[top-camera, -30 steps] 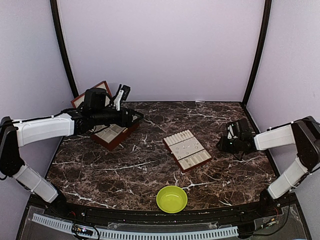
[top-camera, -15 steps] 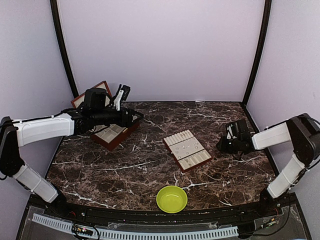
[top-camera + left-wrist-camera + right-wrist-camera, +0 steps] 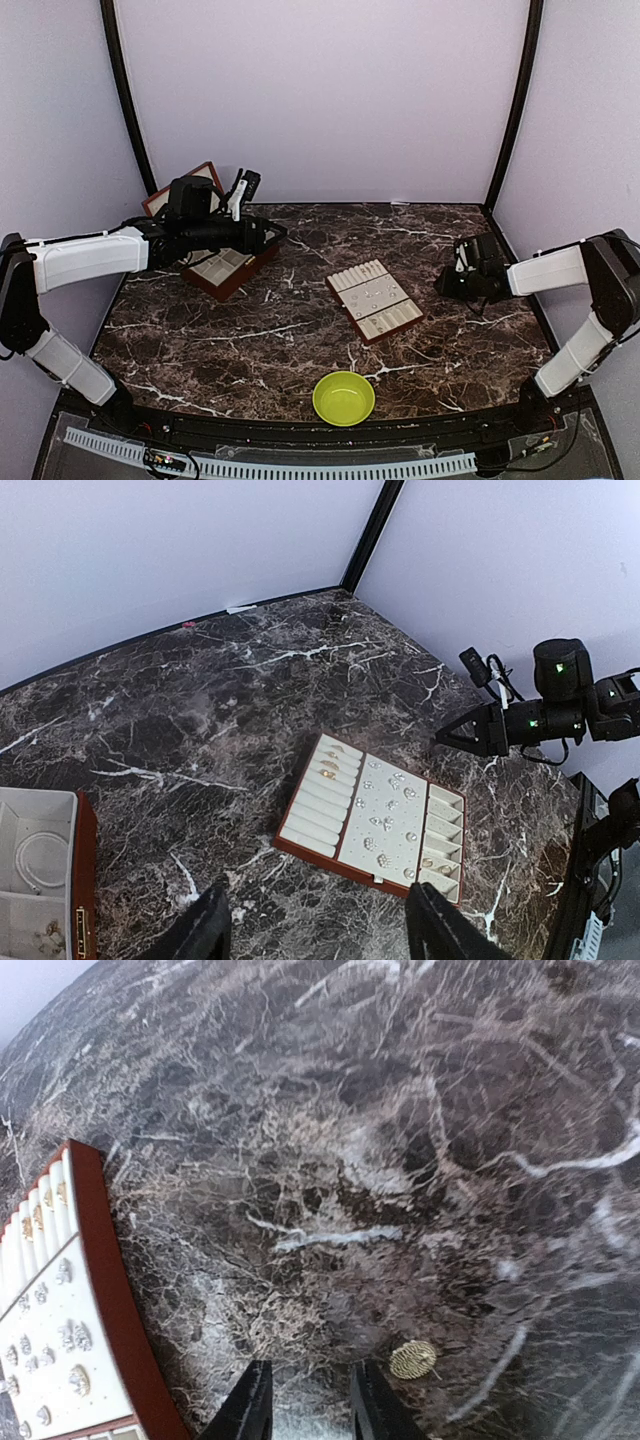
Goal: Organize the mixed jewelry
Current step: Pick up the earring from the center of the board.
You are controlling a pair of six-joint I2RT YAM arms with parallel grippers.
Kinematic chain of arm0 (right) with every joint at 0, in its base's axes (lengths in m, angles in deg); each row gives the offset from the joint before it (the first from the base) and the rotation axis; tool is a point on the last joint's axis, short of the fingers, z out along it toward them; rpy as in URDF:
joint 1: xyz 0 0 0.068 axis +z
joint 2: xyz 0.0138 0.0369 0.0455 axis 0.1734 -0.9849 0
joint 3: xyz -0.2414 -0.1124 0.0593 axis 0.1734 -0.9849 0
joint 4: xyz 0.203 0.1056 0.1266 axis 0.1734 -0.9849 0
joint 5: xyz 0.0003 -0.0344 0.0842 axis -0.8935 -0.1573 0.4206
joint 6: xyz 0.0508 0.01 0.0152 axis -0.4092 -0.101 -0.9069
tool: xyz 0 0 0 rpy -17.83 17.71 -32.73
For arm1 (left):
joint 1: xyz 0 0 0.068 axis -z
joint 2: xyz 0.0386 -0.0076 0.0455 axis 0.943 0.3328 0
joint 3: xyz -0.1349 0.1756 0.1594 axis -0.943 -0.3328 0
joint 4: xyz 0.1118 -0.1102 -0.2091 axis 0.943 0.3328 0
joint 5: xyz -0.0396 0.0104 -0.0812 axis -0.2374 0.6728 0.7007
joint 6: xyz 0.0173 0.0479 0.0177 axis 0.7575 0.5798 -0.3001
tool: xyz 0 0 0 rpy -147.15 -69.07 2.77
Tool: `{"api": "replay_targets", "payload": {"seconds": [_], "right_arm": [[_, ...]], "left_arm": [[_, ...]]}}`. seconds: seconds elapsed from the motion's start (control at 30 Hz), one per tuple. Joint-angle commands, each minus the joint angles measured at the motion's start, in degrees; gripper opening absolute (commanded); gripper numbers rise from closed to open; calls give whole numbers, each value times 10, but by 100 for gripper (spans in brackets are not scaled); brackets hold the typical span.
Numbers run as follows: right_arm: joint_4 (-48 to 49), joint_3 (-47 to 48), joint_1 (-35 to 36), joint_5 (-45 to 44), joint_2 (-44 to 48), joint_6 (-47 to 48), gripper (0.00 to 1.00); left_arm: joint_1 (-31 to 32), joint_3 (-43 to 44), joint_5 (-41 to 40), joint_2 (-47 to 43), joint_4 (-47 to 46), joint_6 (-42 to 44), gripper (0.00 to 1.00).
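Observation:
A small gold filigree piece (image 3: 413, 1359) of the mixed jewelry lies on the marble just right of my right gripper (image 3: 312, 1407). That gripper is open by a narrow gap with nothing between its fingers, low over the table right of the tray (image 3: 399, 327). The tray's cream panel holds several tiny pale studs (image 3: 388, 823), and gold rings (image 3: 328, 770) sit in its padded rows. A thin white hoop (image 3: 40, 860) lies in the open hinged box (image 3: 243, 272). My left gripper (image 3: 325, 935) hangs open and empty above the table near the box.
A lime-green bowl (image 3: 343, 397) stands near the front edge, in the middle. The box's lid (image 3: 160, 199) leans up at the back left. Pale walls and black corner posts (image 3: 513, 110) close in the marble table.
The right gripper's jaws have narrowed and the right arm has shifted slightly. The left arm has not moved.

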Motion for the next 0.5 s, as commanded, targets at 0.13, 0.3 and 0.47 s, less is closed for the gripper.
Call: {"api": "replay_targets", "payload": {"seconds": [0.13,0.3,0.47], "right_arm": [[-41,16,-23,-48,50,25,31],[-42,19,-34,-48,17,20,28],[-31,20,-39,-42,-6,15,24]], "left_arm": [[-2,-1,-1,-10,1,3,63],[-2,-1,0,-11,1,3,63],[-2,-1,-1,-13,1,3,63]]}}
